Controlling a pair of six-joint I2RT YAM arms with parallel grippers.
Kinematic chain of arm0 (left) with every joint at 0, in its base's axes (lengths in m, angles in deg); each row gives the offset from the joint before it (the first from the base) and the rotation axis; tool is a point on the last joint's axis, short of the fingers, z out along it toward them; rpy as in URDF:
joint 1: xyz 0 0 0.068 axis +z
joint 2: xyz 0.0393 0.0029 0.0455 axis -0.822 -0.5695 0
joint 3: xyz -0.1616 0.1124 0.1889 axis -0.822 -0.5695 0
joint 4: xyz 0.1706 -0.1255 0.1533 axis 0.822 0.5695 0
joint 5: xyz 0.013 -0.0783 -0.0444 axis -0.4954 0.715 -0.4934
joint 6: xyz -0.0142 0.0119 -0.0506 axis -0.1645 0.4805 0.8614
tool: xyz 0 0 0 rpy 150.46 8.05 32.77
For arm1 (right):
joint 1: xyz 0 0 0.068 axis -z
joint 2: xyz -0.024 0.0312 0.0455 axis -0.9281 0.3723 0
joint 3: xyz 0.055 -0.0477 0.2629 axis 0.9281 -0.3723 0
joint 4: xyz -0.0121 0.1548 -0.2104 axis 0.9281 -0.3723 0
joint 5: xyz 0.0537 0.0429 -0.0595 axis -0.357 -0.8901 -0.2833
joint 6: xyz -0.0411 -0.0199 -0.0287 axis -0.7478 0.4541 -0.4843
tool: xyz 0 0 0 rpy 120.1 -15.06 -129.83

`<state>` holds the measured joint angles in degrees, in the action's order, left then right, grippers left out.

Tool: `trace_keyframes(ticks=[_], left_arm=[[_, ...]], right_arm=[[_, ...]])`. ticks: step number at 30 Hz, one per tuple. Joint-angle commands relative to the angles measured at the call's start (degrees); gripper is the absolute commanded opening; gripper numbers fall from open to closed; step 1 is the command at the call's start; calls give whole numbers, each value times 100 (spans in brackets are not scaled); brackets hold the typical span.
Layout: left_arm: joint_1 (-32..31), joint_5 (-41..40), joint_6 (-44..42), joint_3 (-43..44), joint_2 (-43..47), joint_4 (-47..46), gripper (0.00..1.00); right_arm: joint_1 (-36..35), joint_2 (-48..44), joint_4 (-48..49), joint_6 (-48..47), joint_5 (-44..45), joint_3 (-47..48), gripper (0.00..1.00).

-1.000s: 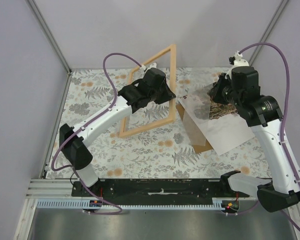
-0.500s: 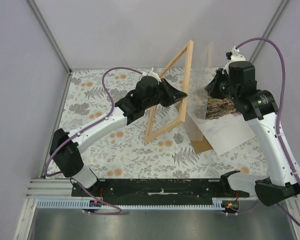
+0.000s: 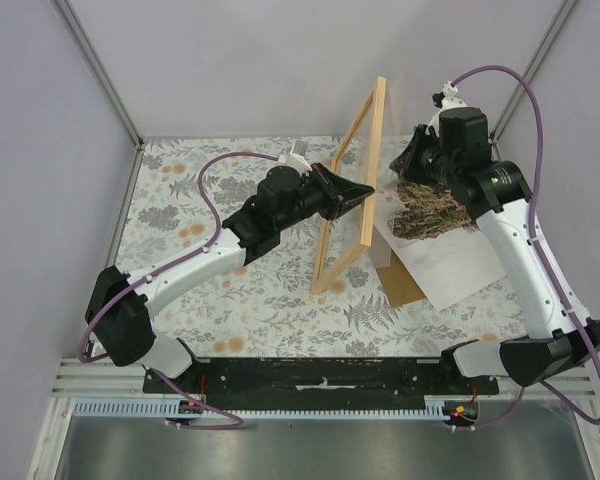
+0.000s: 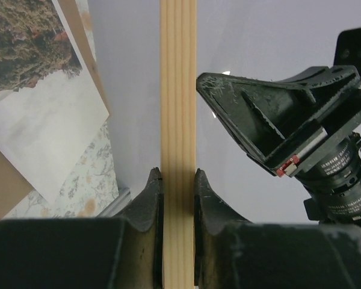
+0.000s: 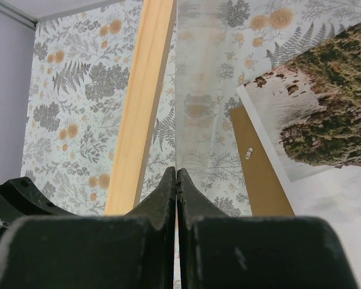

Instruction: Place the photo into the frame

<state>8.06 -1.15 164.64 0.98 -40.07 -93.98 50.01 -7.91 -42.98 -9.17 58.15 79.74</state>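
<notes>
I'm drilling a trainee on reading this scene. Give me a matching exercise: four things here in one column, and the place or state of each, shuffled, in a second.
1 frame
2 photo
3 brown board
4 clear sheet

A lying picture-up on the brown board
B pinched in the right tool
C standing on edge, clamped in the left tool
D flat on the table, under the photo

Pairs: 1-C, 2-A, 3-D, 4-B

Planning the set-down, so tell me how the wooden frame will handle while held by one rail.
Probably stiff: gripped on a single rail by the left end effector, the frame stands on edge with every visible rail straight. Likely light: thin wood, open middle. It could pivot or tip if the grip loosens, being tall, narrow and held at one spot.
</notes>
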Motion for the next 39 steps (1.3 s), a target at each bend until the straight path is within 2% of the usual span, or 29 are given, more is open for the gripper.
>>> trace_keyframes(ticks=[1,10,15,24,30,35,39], left_arm=[[29,233,174,84,156,-604,3],[117,514,51,207,68,-332,15],[169,769,-2,313,-20,-165,25],[389,1208,-634,989,-205,898,48],[521,1358,-1626,2007,-503,2364,55],[521,1148,-2654,3194,-942,4112,55],[521,910,-3148,3679,-1162,4914,55]], right_arm=[[20,158,484,173,-349,213,0],[2,510,572,332,-516,249,0],[-33,668,607,402,-560,301,0],[-208,852,634,464,-490,477,0],[-340,949,607,490,-446,609,0],[-445,1028,581,525,-384,706,0],[-533,1107,555,569,-340,794,0]])
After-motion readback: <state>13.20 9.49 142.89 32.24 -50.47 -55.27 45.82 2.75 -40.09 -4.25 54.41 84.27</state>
